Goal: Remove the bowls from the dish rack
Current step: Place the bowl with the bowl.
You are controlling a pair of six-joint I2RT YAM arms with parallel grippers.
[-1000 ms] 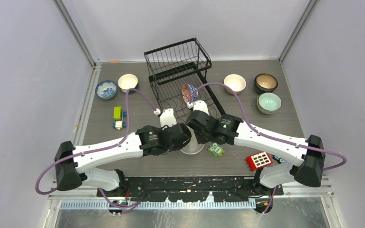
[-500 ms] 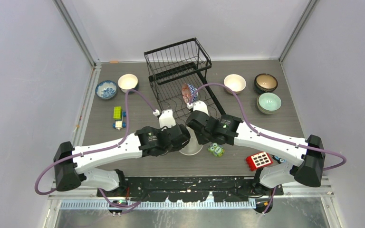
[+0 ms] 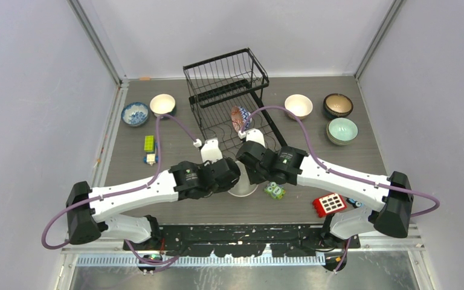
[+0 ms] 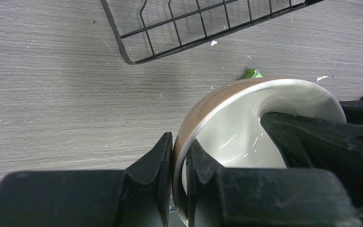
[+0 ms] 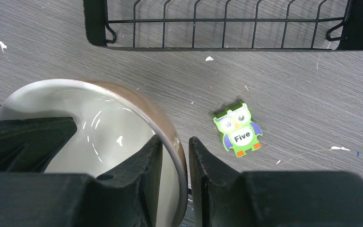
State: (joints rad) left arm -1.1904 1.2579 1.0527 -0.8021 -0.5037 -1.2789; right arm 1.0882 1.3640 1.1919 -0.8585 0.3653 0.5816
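1. Red keypad toy (image 3: 329, 204): on the table (image 3: 350, 154), nearest the right arm's base.
2. Green owl tile (image 5: 237, 128): flat on the table, just right of item 3.
3. Brown-and-white bowl (image 4: 231, 127): held in the air above the table, just in front of the dish rack (image 3: 229, 90).
   - Left gripper (image 4: 179, 146): pinched tight on the bowl's left rim, one finger inside and one outside.
   - Right gripper (image 5: 176, 146): straddles the opposite rim closely. Whether it presses cannot be told.
4. Two toy blocks (image 3: 149, 143): left of the rack.
5. Dish rack: black wire, raised basket at the back and lower tray in front.
6. Reddish patterned bowl (image 3: 239, 118): on edge in the lower tray.
7. Bowls on the table left of the rack: blue-patterned bowl (image 3: 135, 113) and cream bowl (image 3: 162, 104).
8. Bowls on the table right of the rack: mint green bowl (image 3: 342, 130), tan bowl (image 3: 298, 106) and dark brown bowl (image 3: 338, 105).
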